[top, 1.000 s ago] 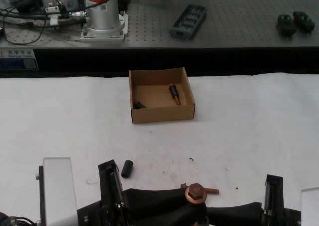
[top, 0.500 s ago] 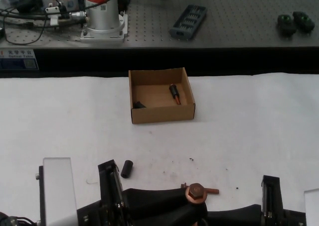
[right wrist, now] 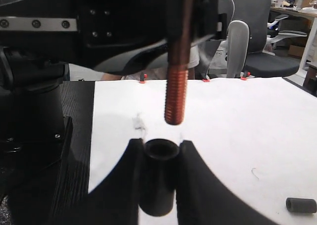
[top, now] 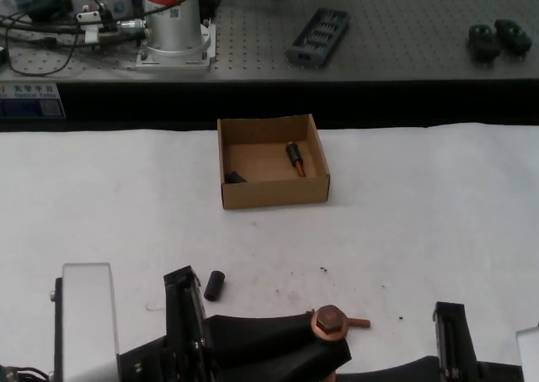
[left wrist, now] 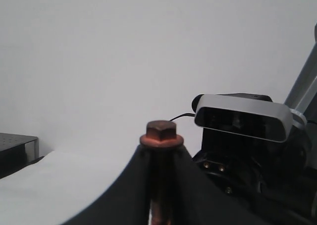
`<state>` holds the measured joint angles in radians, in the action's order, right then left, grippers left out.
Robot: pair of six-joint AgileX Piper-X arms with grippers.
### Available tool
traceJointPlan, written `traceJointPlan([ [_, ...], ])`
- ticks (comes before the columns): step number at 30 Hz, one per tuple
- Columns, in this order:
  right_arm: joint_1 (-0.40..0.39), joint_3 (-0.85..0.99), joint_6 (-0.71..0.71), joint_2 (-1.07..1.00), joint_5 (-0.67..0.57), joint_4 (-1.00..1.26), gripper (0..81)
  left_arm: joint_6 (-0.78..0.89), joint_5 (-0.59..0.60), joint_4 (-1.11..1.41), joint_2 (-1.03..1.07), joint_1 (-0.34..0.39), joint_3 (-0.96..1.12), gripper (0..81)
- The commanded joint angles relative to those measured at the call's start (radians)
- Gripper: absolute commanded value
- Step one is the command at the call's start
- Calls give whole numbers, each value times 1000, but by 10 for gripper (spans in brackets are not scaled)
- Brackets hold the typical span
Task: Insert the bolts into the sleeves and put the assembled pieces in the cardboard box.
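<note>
Bright, even light, perhaps from overhead; faint soft shadows on the nearly washed-out white cloth (top: 421,230).

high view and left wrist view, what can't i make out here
- High view: dark piece in the cardboard box, half hidden by the front wall; bolted or not is unclear.
- High view: copper piece on the bench, mostly behind the held bolt's head; possibly another bolt.
- Left wrist view: held bolt's shank, covered by the left tool's fingers and cut by the frame edge.
</note>
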<state>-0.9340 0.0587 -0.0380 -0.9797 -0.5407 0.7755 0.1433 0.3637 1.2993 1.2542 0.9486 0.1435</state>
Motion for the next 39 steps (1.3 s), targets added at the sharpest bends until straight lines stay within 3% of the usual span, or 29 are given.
traceJointPlan([
  [1, 1, -5, -8, 8, -17, 23, 55, 24, 19, 27, 3, 6, 6, 6],
  [6, 1, -5, -16, 8, -63, 24, 55, 39, 28, 25, 3, 6, 6, 6],
  [39, 1, -5, -16, 8, -75, 38, 55, 172, 120, -28, 3, 6, 6, 6],
])
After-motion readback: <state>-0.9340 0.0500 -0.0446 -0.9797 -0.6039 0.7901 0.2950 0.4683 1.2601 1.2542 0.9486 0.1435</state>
